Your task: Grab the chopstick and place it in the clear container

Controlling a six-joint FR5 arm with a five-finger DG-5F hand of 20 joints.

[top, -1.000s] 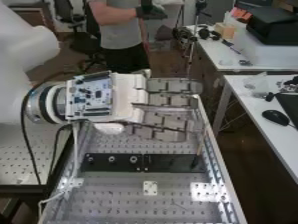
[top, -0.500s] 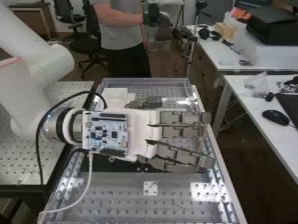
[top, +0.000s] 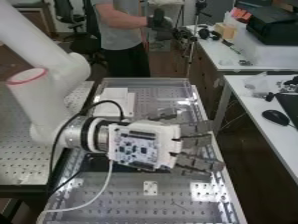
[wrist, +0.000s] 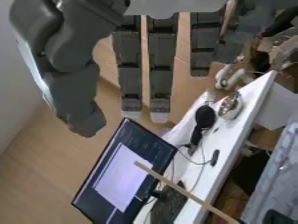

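Straight-fingered hand (top: 195,141) (chopstick (wrist: 179,188) apart).

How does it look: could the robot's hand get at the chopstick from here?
Probably yes: the hand looks open, and nothing seems to stand between it and the chopstick, though the distance is hard to judge.

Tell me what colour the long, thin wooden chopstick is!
The chopstick is light tan, clearest in the wrist view.
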